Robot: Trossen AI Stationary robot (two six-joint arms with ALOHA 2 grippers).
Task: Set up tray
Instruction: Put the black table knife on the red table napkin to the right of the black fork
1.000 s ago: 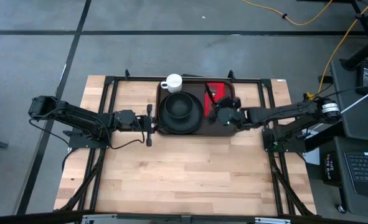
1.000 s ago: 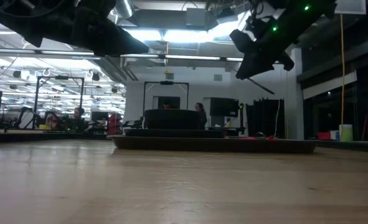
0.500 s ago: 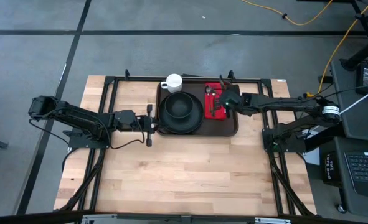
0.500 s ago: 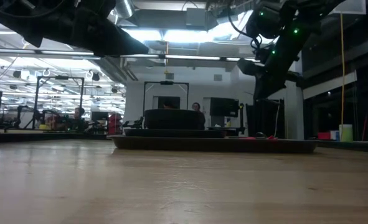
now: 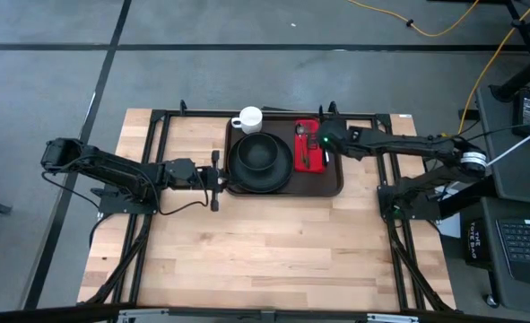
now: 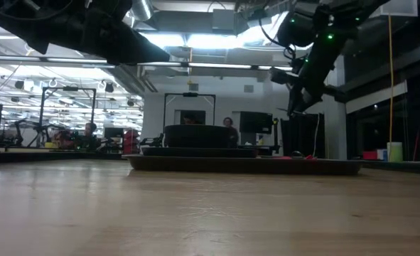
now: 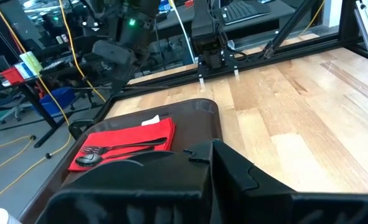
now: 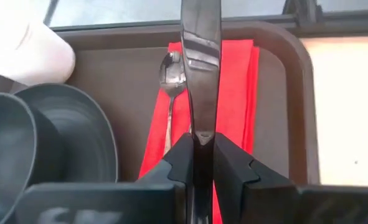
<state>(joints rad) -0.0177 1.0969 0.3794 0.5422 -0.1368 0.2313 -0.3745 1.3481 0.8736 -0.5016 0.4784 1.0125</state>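
Tray (image 5: pixel 332 184) setup nears completion: right jaws (image 8: pixel 199 155) clamp a knife (image 8: pixel 200 56) above the napkin (image 5: pixel 311 148) for placement, left jaws (image 5: pixel 218 175) shut beside the tray.

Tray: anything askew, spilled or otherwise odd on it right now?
Nothing stands out. The tray holds a plate and bowl, white mug and red napkin with cutlery; the right gripper holds a knife above the napkin.

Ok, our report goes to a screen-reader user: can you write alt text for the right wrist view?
The right tool is shut on a dark knife, holding it above a red napkin on the brown tray. A spoon lies on the napkin; a black bowl on a plate and a white cup sit beside it.
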